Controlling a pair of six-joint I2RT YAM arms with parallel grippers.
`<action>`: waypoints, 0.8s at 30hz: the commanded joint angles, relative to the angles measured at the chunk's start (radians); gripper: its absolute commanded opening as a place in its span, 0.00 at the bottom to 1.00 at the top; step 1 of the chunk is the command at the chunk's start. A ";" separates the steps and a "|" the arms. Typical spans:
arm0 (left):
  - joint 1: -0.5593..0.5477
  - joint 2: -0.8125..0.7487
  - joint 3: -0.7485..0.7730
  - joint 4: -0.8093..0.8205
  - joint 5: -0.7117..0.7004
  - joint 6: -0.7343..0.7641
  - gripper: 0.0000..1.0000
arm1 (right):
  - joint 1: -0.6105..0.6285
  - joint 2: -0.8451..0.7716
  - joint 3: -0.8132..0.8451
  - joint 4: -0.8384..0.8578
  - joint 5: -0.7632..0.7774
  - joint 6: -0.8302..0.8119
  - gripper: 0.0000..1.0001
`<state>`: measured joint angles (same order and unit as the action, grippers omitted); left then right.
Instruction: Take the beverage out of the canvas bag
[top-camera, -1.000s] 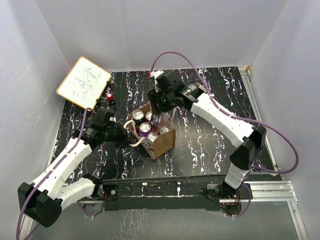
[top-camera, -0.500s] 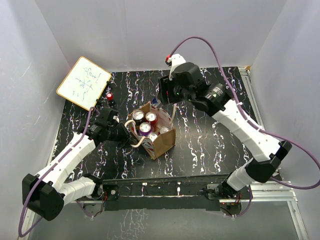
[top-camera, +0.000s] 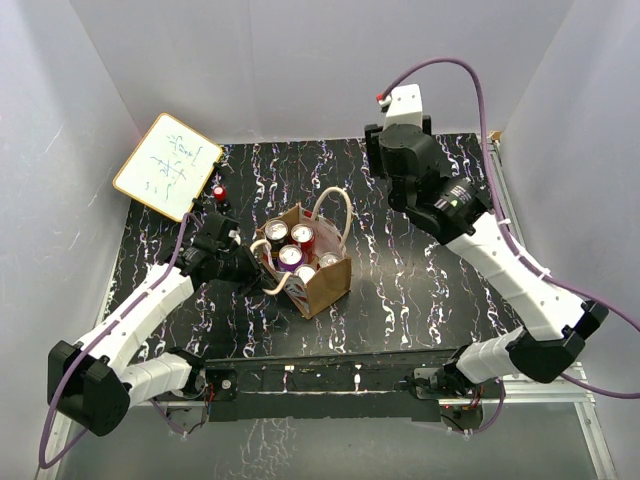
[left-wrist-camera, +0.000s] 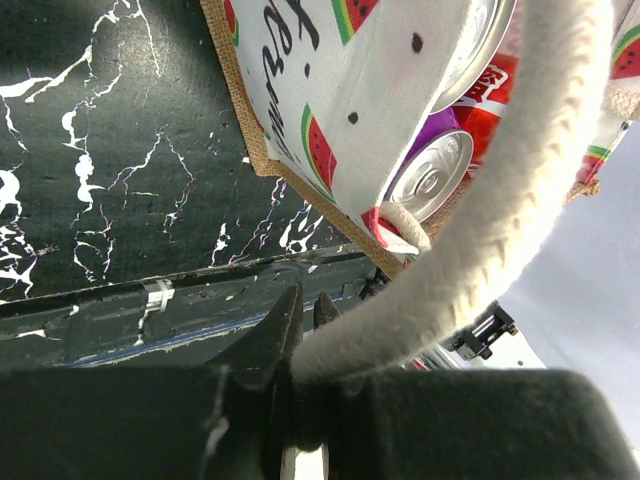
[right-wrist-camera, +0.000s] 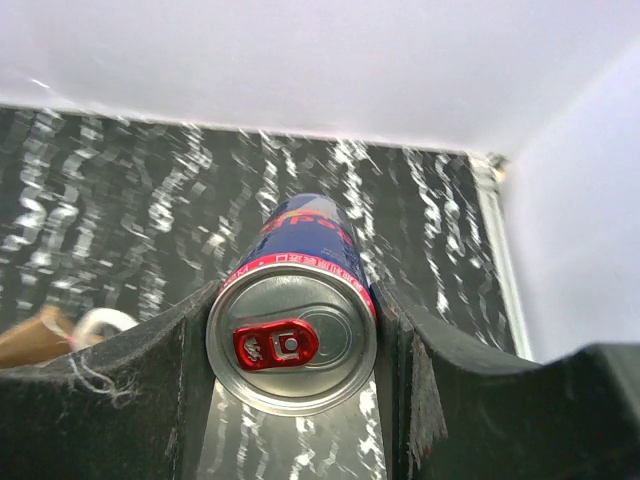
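Note:
The tan canvas bag (top-camera: 325, 285) stands open mid-table, with several can tops (top-camera: 290, 256) showing inside. My left gripper (top-camera: 250, 268) is shut on its near off-white rope handle (left-wrist-camera: 480, 250), which it holds out to the left; the bag's watermelon-print lining (left-wrist-camera: 330, 100) and a purple can (left-wrist-camera: 430, 180) show past it. My right gripper (right-wrist-camera: 292, 335) is shut on the beverage (right-wrist-camera: 295, 300), a blue can with a red pull tab. It hangs high above the table's back right. In the top view the right arm's wrist (top-camera: 405, 155) hides the can.
A small whiteboard (top-camera: 167, 165) leans at the back left, with a red-topped object (top-camera: 218, 191) beside it. White walls close in the black marbled table (top-camera: 420, 270). The bag's far handle (top-camera: 335, 210) stands upright.
My right gripper has lifted out of the bag's mouth and swung up and to the back right with the can. The far handle has sprung upright. The left gripper keeps its hold.

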<state>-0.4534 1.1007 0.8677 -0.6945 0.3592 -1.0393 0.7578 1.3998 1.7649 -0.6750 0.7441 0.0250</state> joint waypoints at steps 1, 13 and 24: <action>0.004 0.011 0.021 0.018 0.026 0.013 0.00 | -0.066 -0.056 -0.158 0.078 0.119 -0.016 0.07; 0.004 0.022 0.030 -0.037 0.065 0.060 0.00 | -0.308 0.017 -0.394 0.051 -0.245 0.280 0.07; 0.004 0.061 0.103 -0.171 0.039 0.198 0.00 | -0.384 0.210 -0.294 0.149 -0.349 0.310 0.07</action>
<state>-0.4534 1.1564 0.9184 -0.7921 0.3927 -0.9070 0.4068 1.5608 1.3624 -0.6552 0.4118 0.2966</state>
